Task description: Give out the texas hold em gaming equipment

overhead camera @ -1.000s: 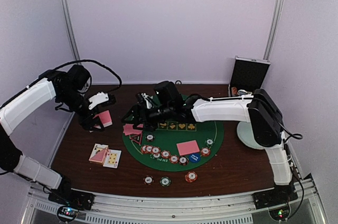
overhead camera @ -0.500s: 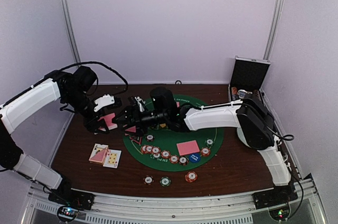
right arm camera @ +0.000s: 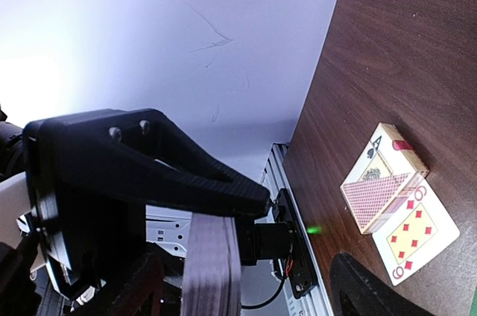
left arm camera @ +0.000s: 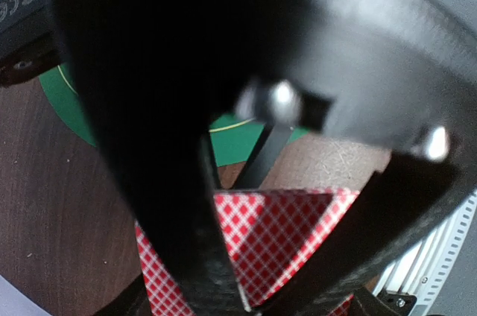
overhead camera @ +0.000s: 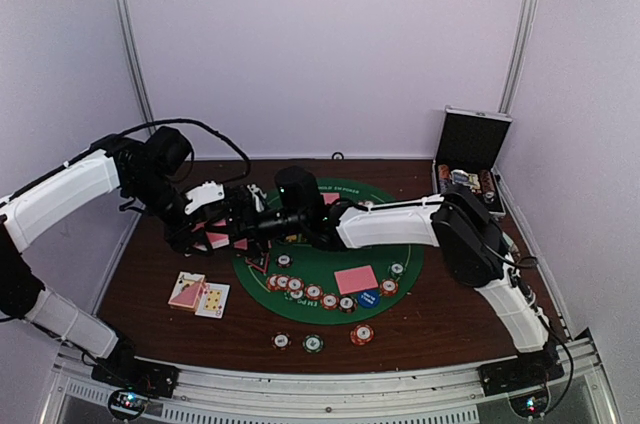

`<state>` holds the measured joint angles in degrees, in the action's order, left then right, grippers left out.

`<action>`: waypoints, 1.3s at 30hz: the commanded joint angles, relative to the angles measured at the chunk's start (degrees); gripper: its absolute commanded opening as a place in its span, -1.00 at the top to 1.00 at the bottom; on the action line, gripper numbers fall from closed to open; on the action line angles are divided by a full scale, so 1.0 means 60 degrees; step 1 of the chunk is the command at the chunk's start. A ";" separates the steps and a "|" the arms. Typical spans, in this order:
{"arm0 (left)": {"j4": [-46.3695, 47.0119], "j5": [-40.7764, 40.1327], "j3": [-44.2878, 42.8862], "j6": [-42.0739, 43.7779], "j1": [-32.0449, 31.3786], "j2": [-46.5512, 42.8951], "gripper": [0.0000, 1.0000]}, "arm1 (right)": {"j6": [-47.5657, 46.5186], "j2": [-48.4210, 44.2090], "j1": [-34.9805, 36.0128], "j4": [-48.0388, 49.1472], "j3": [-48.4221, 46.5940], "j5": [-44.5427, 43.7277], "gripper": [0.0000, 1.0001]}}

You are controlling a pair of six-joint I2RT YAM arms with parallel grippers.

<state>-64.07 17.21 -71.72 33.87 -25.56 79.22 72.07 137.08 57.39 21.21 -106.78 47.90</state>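
My left gripper (overhead camera: 207, 227) is shut on a deck of red-checked playing cards (left arm camera: 283, 234) and holds it above the table at the left of the green mat (overhead camera: 400, 244). My right gripper (overhead camera: 238, 221) reaches far left and is open, its jaws standing on either side of the deck, which shows edge-on in the right wrist view (right arm camera: 212, 271). Striped poker chips (overhead camera: 310, 291) lie in a row on the mat next to a blue dealer disc (overhead camera: 368, 298) and a pink-backed card (overhead camera: 356, 279). Three chips (overhead camera: 313, 342) lie in front of the mat.
A card box and one face-up card lie on the brown table at the left; they also show in the right wrist view (right arm camera: 387, 193). More cards (overhead camera: 256, 259) lie on the mat's left edge. An open black-and-silver case (overhead camera: 470, 149) stands at the back right.
My right arm has stretched further left until its gripper met the left gripper. My left gripper has moved a little right with the deck.
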 commanded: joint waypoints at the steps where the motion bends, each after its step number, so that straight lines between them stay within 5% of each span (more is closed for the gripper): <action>1: 0.0519 0.0180 0.0130 -0.0123 -0.0173 0.0064 1.00 | 0.0261 0.0350 0.0060 -0.0205 -0.0413 0.0147 -0.57; 16: 0.0818 -0.0021 0.0396 0.0032 -0.0251 -0.0103 1.00 | -0.0406 -0.0766 -0.0448 -0.1306 0.1266 0.0205 -0.43; 27: 0.0897 -0.0022 0.0448 0.0006 -0.0251 0.0020 1.00 | 0.0323 -0.1362 -0.0482 -0.0030 0.1640 0.0220 -0.30; 39: 0.0980 -0.0222 0.0542 0.0039 -0.0237 0.0063 1.00 | 0.0169 -0.1924 -0.0472 -0.0568 0.1741 0.0103 0.22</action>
<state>-60.51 16.05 -68.66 33.85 -26.96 79.72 74.78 129.67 54.72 19.09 -96.82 48.99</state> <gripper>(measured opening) 0.678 0.404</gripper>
